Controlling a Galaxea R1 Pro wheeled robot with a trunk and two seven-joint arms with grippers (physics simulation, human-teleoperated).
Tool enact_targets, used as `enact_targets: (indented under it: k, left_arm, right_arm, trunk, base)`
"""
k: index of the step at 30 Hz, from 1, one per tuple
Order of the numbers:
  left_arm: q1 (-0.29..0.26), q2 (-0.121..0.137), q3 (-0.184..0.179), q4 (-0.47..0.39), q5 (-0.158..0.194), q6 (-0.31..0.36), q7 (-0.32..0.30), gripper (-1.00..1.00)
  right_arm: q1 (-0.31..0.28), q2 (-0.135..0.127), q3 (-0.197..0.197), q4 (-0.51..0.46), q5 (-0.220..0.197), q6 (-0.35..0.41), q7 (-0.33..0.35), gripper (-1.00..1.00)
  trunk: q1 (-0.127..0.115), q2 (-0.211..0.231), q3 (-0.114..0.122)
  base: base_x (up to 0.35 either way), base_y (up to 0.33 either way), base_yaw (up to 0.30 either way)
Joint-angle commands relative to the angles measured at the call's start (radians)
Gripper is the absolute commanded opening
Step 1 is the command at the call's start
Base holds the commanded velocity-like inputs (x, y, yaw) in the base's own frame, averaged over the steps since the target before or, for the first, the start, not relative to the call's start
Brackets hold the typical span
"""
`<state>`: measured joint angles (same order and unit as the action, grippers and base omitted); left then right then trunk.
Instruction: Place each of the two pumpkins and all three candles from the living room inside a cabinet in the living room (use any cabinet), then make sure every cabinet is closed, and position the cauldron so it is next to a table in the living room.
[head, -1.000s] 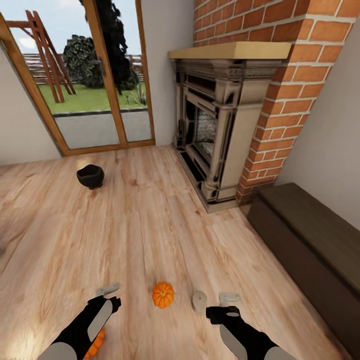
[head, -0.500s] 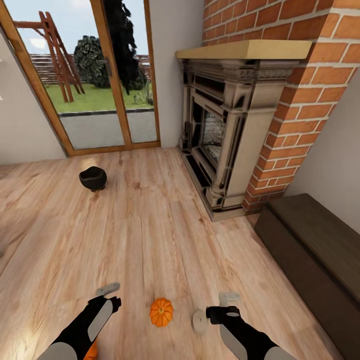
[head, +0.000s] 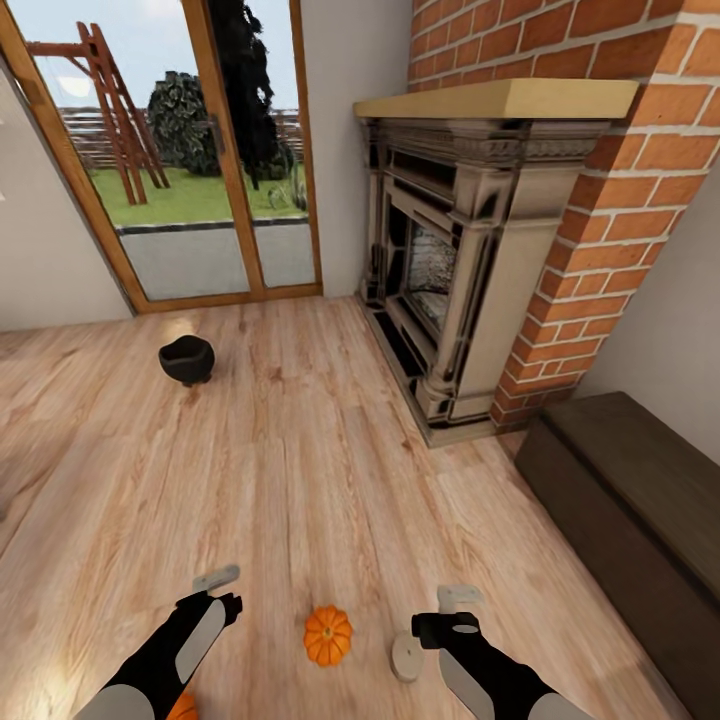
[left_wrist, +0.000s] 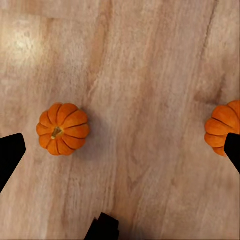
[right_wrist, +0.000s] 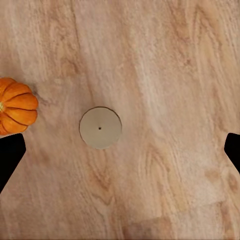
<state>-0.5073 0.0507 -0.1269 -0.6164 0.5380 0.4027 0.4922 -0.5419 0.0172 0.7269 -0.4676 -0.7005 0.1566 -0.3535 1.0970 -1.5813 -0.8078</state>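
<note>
Head view frames were read from left to right. A small round black cauldron (head: 187, 359) was seen standing on the pale wooden plank floor (head: 300, 480) near the glazed patio door (head: 190, 170), well apart from everything else; no table was in sight, so its placing was judged not yet done. Nearer the robot, the left gripper (head: 222, 590) was held low over the floor, its fingers spread wide with nothing between them. In the left wrist view a ribbed orange pumpkin with a tan stem (left_wrist: 63, 128) lay just off one fingertip, and a second orange pumpkin (left_wrist: 223, 128) sat by the other. That second pumpkin (head: 328, 635) was seen on the floor between the two arms. Just beside it lay a pale round flat-topped candle (head: 407, 657), upright on the planks, seen end-on in the right wrist view (right_wrist: 100, 127). The right gripper (head: 455, 610) was poised above it, fingers wide apart and empty, apparently lined up for a descent. At the far right the long low dark-brown wooden cabinet (head: 640, 520) stood against the wall beside the brick fireplace (head: 470, 250), its front seemingly closed.
</note>
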Motion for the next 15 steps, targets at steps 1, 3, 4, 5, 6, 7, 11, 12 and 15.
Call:
enact_targets:
  k: [1,3,4,5,6,7,11,12,15]
  left_arm:
    - [0.000,0.002,-0.008,-0.002,0.010,0.003,0.009,1.00]
    - [0.000,0.002,-0.008,-0.002,0.010,0.003,0.009,1.00]
    - [0.000,0.002,-0.008,-0.002,0.010,0.003,0.009,1.00]
    - [0.000,0.002,-0.008,-0.002,0.010,0.003,0.009,1.00]
    - [0.000,0.002,-0.008,-0.002,0.010,0.003,0.009,1.00]
    - [0.000,0.002,-0.008,-0.002,0.010,0.002,0.009,1.00]
    - [0.000,0.002,-0.008,-0.002,0.010,0.002,0.009,1.00]
    - [0.000,0.001,-0.008,-0.002,0.010,0.002,0.009,1.00]
    - [0.000,0.002,-0.008,-0.002,0.010,0.002,0.009,1.00]
  right_arm:
    - [-0.001,-0.001,0.008,-0.002,-0.006,0.004,-0.009,1.00]
    - [-0.001,-0.001,0.008,-0.002,-0.006,0.004,-0.009,1.00]
    - [-0.001,0.000,0.008,-0.002,-0.005,0.004,-0.009,1.00]
    - [-0.001,0.000,0.008,-0.002,-0.005,0.004,-0.009,1.00]
    - [-0.001,0.000,0.008,-0.002,-0.005,0.004,-0.009,1.00]
    - [-0.001,0.000,0.008,-0.002,-0.005,0.004,-0.009,1.00]
    - [-0.001,0.000,0.008,-0.002,-0.005,0.004,-0.009,1.00]
    - [-0.001,0.000,0.008,-0.002,-0.005,0.004,-0.009,1.00]
    - [-0.001,0.000,0.008,-0.002,-0.006,0.004,-0.009,1.00]
  trunk:
    - [0.000,0.000,-0.001]
    - [0.000,0.000,-0.002]
    - [0.000,0.000,-0.003]
    - [0.000,0.000,-0.004]
    - [0.000,0.000,-0.005]
    - [0.000,0.000,-0.006]
    - [0.000,0.000,-0.010]
    - [0.000,0.000,-0.011]
    - [0.000,0.000,-0.014]
  base:
    - [0.110,0.063,0.044]
    - [0.110,0.066,0.115]
    - [0.110,0.039,0.166]
    - [0.110,0.025,0.184]
    - [0.109,0.016,0.196]
    - [0.100,0.010,0.204]
    - [0.046,0.004,0.211]
    - [0.012,0.001,0.216]
    - [0.006,0.001,0.217]
